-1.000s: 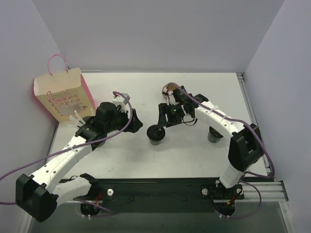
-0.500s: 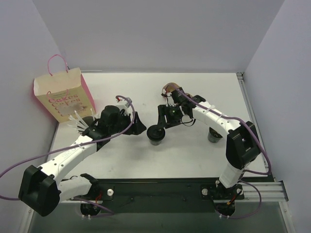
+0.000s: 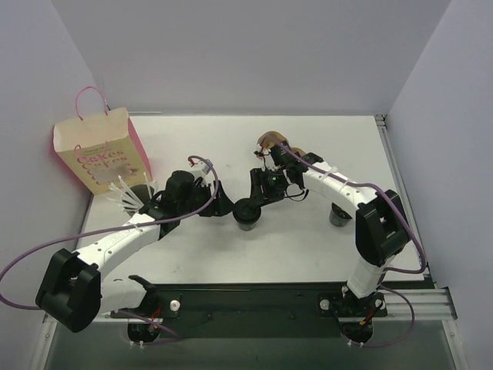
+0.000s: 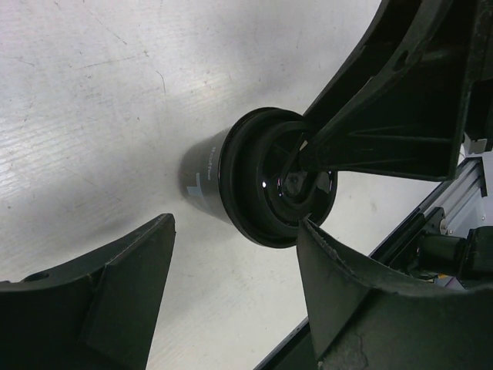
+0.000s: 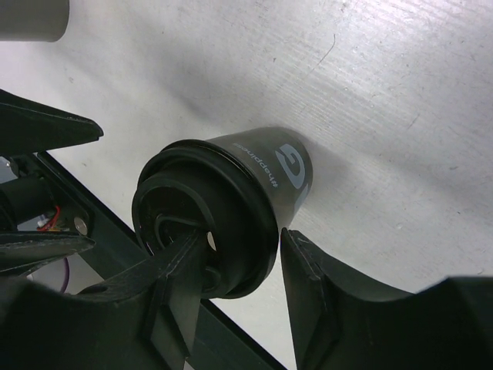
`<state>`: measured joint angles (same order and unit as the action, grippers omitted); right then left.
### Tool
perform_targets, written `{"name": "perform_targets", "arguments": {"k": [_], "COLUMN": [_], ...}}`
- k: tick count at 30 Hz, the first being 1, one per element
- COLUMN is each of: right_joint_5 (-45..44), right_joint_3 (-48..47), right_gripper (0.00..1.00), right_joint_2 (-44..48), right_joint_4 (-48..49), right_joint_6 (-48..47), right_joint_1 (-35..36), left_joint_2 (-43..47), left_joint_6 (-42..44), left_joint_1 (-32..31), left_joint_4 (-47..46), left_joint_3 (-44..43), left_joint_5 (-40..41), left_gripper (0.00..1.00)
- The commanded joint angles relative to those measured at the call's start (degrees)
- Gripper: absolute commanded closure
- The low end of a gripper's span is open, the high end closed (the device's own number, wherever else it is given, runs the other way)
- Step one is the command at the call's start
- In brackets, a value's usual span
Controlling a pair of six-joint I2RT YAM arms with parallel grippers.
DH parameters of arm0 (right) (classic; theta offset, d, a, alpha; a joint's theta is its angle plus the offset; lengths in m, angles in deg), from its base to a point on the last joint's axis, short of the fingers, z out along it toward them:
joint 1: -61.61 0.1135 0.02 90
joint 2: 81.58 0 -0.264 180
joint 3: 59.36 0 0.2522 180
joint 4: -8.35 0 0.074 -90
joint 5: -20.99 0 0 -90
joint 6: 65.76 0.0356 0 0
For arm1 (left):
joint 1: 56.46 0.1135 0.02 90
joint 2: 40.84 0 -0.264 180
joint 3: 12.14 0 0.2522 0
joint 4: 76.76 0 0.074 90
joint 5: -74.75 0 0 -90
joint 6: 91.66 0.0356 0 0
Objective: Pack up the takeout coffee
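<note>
The takeout coffee, a small grey cup with a black lid, stands upright mid-table. In the right wrist view one finger of my right gripper lies in the lid's recess and the other presses just outside the rim, so the jaws are closing on the lid's edge. That gripper reaches the cup from behind it. My left gripper is open just left of the cup. In its own view the cup sits ahead of and between the spread fingers of the left gripper. The paper bag stands at the far left.
A taller pale grey lidless cup stands to the right, under the right arm. A brownish object lies behind the right gripper. The black rail runs along the near edge.
My left gripper has moved slightly right, closer to the cup's left side. My right gripper has barely moved and stays on the lid. The cup has barely moved.
</note>
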<state>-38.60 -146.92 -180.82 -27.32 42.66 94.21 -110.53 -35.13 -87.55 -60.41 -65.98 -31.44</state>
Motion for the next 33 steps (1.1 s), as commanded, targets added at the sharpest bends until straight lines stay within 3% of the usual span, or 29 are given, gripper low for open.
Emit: {"name": "perform_targets", "arguments": {"k": [1,17,33], "right_joint_5": [0.7,-0.97,-1.85], "right_joint_3": [1.2,3.66,8.93], "right_gripper": [0.58,0.62,0.63], "right_joint_2": [-0.51,-1.13,2.12], "right_joint_4": [0.55,2.14,7.32], "right_joint_6": [-0.31,-0.13,7.07], "right_joint_1": [-0.26,-0.26,-0.08], "left_joint_2": [-0.97,-6.51,-12.92], "left_joint_6": [-0.63,-0.72,-4.06], "left_joint_1": [-0.29,-0.29,-0.55], "left_joint_4": [-5.49,-10.76,-19.47], "left_joint_3": [0.26,1.75,3.34], "left_joint_5": [-1.39,-3.41,-5.35], "left_gripper": [0.26,0.28,0.31]}}
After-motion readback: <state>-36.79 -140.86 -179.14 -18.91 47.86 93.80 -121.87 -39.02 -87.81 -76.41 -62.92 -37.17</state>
